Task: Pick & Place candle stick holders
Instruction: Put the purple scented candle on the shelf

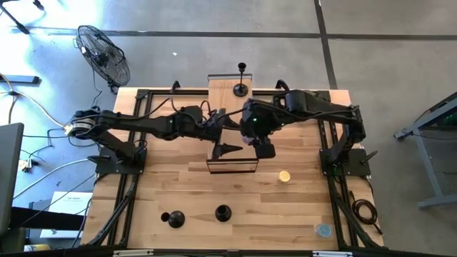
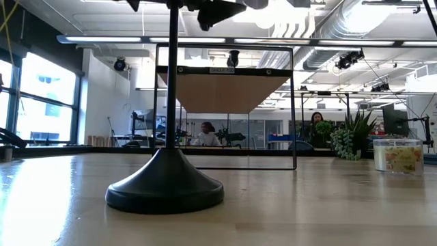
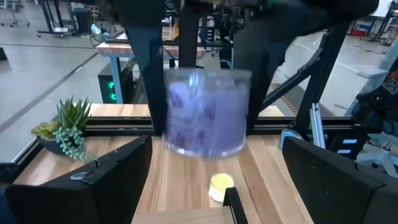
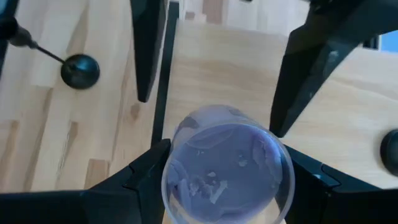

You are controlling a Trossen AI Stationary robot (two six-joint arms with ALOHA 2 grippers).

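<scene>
The right gripper [image 4: 221, 180] clamps a clear glass jar candle with purple wax between its fingers. The left gripper's [image 3: 211, 180] fingers stand apart. Beyond them, matte-black candle stick holders [image 1: 172, 218] wait — likely rigid, bottom-heavy, best pinched at the thin stem.

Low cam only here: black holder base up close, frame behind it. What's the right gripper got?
Observer: The right gripper is shut on a purple jar, not a holder.
Operator: Left?
Observer: The left gripper is open and empty, facing that jar beside the frame.
Operator: Other holders?
Observer: One tall holder stands on the wooden shelf. Two front holders stand on the table, yours among them.
</scene>
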